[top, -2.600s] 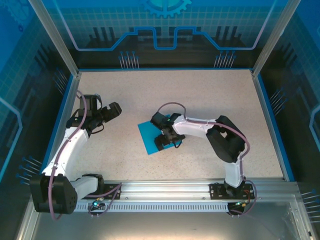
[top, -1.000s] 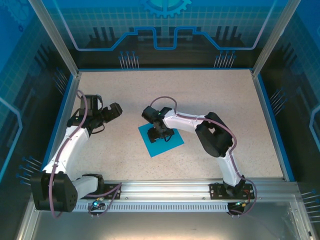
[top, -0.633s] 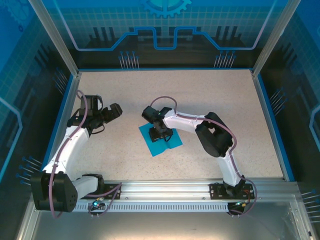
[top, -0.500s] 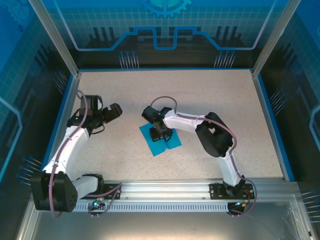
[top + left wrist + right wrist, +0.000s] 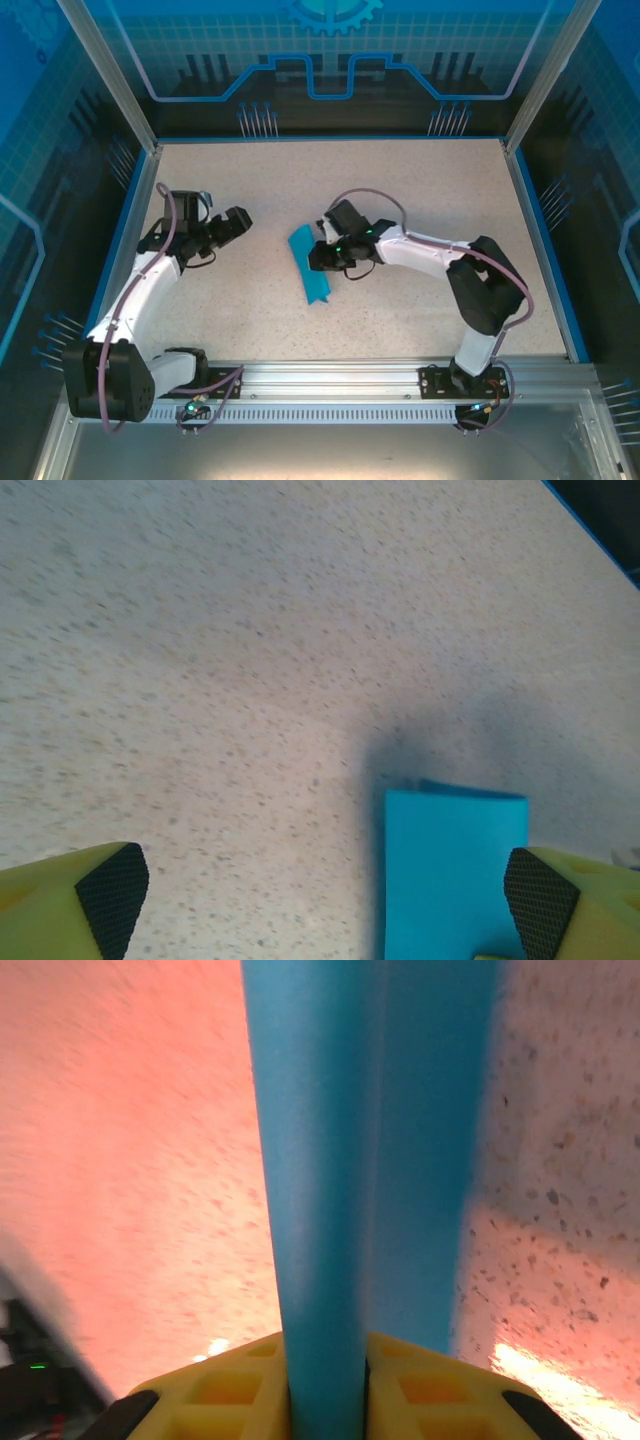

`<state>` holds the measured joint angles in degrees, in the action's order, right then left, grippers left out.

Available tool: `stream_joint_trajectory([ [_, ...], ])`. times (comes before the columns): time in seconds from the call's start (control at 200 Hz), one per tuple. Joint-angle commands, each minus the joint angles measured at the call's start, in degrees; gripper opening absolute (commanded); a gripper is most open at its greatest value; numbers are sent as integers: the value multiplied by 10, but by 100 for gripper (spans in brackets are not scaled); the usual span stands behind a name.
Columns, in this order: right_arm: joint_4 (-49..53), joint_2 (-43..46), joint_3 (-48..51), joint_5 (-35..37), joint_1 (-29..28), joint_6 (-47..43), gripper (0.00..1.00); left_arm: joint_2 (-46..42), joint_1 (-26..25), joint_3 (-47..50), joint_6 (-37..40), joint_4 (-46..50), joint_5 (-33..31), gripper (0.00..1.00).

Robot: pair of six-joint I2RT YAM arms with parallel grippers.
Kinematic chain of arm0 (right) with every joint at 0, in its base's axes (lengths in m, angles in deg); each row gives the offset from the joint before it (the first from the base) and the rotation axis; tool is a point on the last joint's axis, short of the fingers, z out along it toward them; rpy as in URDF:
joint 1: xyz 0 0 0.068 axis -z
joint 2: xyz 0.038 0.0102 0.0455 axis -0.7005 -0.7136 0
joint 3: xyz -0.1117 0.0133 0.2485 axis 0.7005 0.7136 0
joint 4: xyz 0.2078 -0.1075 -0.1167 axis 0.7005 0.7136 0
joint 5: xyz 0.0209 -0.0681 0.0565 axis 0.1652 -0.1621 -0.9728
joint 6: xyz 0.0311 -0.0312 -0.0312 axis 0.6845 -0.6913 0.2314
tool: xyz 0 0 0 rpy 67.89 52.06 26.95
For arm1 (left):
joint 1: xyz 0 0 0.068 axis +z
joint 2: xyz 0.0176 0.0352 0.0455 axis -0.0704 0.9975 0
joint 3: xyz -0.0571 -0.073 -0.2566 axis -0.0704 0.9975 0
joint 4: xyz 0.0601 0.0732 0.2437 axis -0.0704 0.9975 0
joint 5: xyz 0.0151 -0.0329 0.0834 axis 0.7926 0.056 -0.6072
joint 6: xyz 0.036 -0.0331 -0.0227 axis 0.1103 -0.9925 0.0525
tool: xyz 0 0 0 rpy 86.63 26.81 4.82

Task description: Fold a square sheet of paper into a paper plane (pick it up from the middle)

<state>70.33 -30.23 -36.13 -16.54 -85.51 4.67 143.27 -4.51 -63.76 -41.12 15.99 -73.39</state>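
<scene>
The square sheet of paper (image 5: pixel 309 266) is teal-blue and bent double into a narrow strip that stands up off the table. My right gripper (image 5: pixel 323 256) is shut on its middle. In the right wrist view the two layers of the sheet (image 5: pixel 340 1160) rise from between the yellow fingers (image 5: pixel 225 1395), with the right gripper (image 5: pixel 325 1392) pinching the fold. My left gripper (image 5: pixel 240 222) stands open to the left of the sheet, apart from it. In the left wrist view the sheet (image 5: pixel 455 870) lies just inside the right finger of the left gripper (image 5: pixel 325 895). The paper plane is out of view.
The speckled beige table (image 5: pixel 400 190) is bounded by a blue rim (image 5: pixel 548 240) and dark enclosure walls. An aluminium rail (image 5: pixel 330 378) carries both arm bases along the near edge.
The right gripper shut on the middle of the flat sheet and drew it up, so it now stands folded. The left gripper edged toward it.
</scene>
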Motion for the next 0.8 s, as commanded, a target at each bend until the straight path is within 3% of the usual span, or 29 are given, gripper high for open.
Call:
stream_joint_trajectory([
  [0.0, -96, 20, 44, -86, 25, 39, 20, 13, -28, 26, -36, -45, 67, 94],
  [0.17, -121, 23, 95, -93, 60, 49, 20, 49, -91, 53, -81, -115, 93, 85],
  [0.385, -73, 9, 106, -55, 80, 23, 21, 116, -175, 54, -117, -190, 93, 67],
  [0.795, -39, -28, 104, -21, 89, 33, 22, 238, -273, 11, -150, -271, 91, 39],
])
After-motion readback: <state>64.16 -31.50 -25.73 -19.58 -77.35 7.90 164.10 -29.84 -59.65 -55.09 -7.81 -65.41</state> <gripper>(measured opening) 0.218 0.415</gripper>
